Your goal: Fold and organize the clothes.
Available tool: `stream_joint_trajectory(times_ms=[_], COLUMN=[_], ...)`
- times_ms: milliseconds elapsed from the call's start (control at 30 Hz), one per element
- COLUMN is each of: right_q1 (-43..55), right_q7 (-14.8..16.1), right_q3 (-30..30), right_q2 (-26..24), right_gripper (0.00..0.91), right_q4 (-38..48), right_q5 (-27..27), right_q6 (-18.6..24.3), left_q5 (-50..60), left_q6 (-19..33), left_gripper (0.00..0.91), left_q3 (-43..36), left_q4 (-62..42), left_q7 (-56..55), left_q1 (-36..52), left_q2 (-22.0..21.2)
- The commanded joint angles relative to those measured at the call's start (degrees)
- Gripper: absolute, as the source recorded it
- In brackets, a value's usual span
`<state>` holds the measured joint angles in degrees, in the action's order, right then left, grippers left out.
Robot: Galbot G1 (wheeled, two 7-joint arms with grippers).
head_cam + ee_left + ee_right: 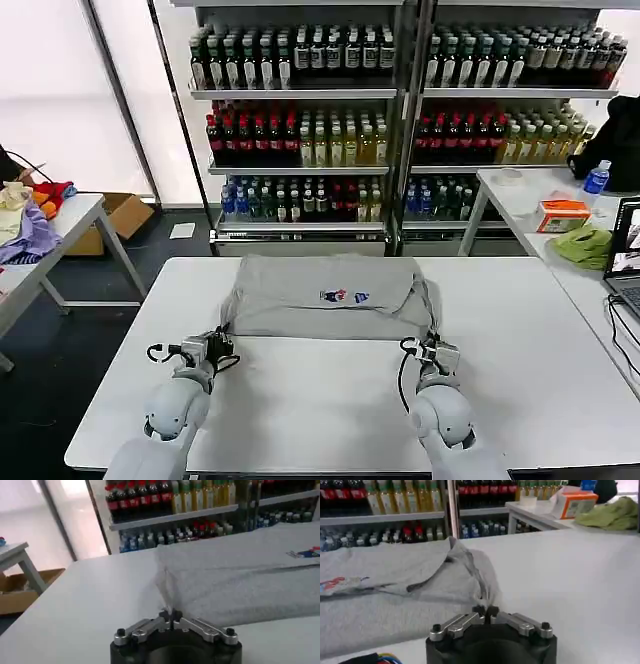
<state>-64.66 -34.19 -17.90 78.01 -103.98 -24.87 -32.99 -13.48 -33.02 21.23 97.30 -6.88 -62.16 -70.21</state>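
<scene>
A light grey shirt (325, 295) with a small multicoloured chest print (344, 296) lies partly folded across the far half of the white table (330, 400). My left gripper (222, 338) is shut on the shirt's near left corner, where the cloth (235, 580) rises in a pinched ridge from the left gripper (170, 614). My right gripper (432, 342) is shut on the near right corner. In the right wrist view the shirt (395, 580) bunches up into the right gripper (485, 611). Both corners sit at the shirt's near edge.
Shelves of drink bottles (400, 110) stand behind the table. A side table (560, 230) to the right carries a lime-green cloth (585, 245), an orange box (563, 213) and a laptop (627, 255). Another table (40, 250) with a lavender cloth (30, 240) stands left.
</scene>
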Motion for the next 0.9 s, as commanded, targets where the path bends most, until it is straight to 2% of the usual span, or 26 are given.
stream_joint_trajectory(times_ms=[33, 267, 400, 700, 900], right_q1=[-6.9, -19.9, -25.8, -35.2, -36.4], right_q7=[-1.5, -1.9, -2.9, -3.8, -3.6], right_q3=[-0.2, -0.3, 0.4, -4.3, -6.0], right_q2=[-2.1, -3.4, -4.3, -7.4, -7.6], right_gripper=[0.0, 0.0, 0.0, 0.0, 0.0], right_q4=[-17.1, -23.6, -25.1, -27.2, -26.0], right_q5=[0.3, 2.2, 5.3, 3.7, 2.7], right_q6=[-0.2, 0.3, 0.9, 0.4, 1.4], left_q5=[-0.1, -1.9, -1.8, -0.8, -1.3], left_q6=[0.0, -0.1, -0.1, 0.0, 0.0], left_gripper=[0.0, 0.0, 0.0, 0.0, 0.0], left_q3=[0.2, 3.8, 5.7, 7.6, 7.5], left_q4=[10.7, 25.0, 30.9, 36.5, 37.0], left_q7=[-0.7, -0.9, -1.1, -2.9, -3.5], left_q1=[-4.0, -16.7, -23.7, -35.4, -41.0], left_q2=[1.2, 5.4, 5.6, 4.8, 5.4])
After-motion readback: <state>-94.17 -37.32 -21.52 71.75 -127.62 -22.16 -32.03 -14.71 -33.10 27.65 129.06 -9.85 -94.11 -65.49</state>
